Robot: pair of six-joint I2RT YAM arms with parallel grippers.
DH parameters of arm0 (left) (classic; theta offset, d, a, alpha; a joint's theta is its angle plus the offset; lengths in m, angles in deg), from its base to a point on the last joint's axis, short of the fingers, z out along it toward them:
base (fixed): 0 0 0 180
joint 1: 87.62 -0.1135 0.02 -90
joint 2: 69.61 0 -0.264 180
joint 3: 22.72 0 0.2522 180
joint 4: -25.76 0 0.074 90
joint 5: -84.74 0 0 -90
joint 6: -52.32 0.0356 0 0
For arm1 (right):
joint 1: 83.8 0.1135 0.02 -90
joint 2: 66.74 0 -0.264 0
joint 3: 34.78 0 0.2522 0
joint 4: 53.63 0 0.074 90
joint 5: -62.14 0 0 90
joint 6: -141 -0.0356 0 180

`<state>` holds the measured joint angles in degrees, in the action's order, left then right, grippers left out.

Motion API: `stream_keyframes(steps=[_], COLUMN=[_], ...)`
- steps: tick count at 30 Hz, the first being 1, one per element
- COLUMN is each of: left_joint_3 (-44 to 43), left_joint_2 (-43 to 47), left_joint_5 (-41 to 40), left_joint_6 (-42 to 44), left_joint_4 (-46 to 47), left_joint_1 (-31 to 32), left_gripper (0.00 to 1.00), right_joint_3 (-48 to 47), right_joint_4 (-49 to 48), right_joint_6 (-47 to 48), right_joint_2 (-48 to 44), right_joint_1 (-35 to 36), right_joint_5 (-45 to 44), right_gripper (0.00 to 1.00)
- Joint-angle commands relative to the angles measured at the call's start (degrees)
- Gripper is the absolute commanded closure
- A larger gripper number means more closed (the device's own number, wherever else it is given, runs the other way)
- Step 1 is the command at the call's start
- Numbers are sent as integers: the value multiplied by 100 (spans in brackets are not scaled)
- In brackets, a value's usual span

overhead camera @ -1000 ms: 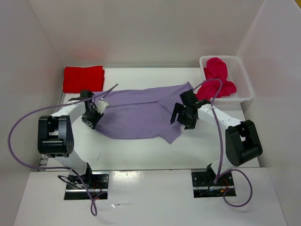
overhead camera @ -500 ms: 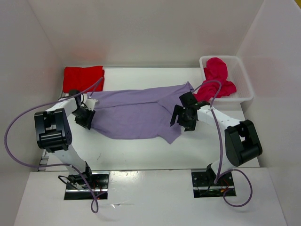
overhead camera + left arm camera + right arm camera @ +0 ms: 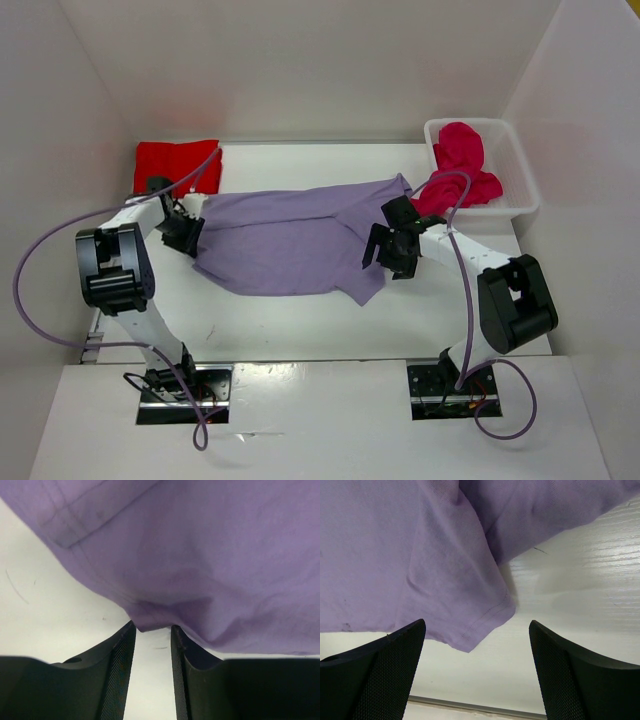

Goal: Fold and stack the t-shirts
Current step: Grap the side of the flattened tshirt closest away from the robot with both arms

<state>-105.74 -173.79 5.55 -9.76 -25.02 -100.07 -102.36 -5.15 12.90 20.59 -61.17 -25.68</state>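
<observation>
Lavender shirt (image 3: 290, 245): spread across the middle of the table (image 3: 300, 330), its long side running left to right. It is rumpled and unfolded, and one sleeve reaches toward the near edge on the right.
Left claw (image 3: 152, 630): low at the shirt's left edge. Its fingers (image 3: 120, 675) are drawn close together, pinching a small fold of the hem between their tips (a slit of white table shows in the gap below the fold).
Right claw (image 3: 476, 626): spread wide and holding nothing. It sits over the shirt's right sleeve, and the stitched corner of the sleeve hem lies between its two fingers. Whether the tips touch the cloth cannot be told.
Red shirt (image 3: 178, 166): folded into a flat rectangle at the far left corner of the table, just beyond the left arm's wrist. It lies near the lavender one's far left corner — touching or not, the top view does not settle.
Crimson shirt (image 3: 465, 160): bunched in the white bin, with part of it spilling over the bin's left wall.
White bin (image 3: 522, 190): at the far right corner of the table.
Purple cable (image 3: 40, 290): one loops out from each arm — the left loop is the wider.
</observation>
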Motion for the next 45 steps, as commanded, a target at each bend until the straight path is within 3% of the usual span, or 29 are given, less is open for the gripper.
stream_keyframes(steps=[1, 11, 19, 22, 27, 33, 37, 45], left_joint_3=[-203, -342, -63, 166, 272, 702, 703, 474], left_joint_2=[-233, -568, 652, 1118, 1453, 971, 365, 65], left_joint_5=[106, 9, -701, -1000, -1002, -598, -457, -352], left_joint_6=[-112, -190, -191, -191, -314, -437, -489, -815], left_joint_4=[107, 274, 73, -95, -516, -710, -676, -281], left_joint_1=[137, 453, 577, 516, 383, 383, 383, 331], left_gripper=[58, 58, 51, 44, 41, 56, 56, 52], right_joint_3=[39, -76, -76, -76, -23, 30, 82, 188], right_joint_4=[-88, -35, 17, 17, 17, -35, -35, -35], right_joint_6=[-65, 40, -91, -144, -144, -92, -92, -197], right_joint_2=[-111, 3, -110, -172, -225, -225, -278, -401], right_joint_1=[48, 48, 101, 101, 101, 101, 101, 101], right_joint_5=[-68, -68, -208, -340, -341, -393, -393, -445], right_gripper=[11, 11, 11, 11, 11, 11, 11, 11])
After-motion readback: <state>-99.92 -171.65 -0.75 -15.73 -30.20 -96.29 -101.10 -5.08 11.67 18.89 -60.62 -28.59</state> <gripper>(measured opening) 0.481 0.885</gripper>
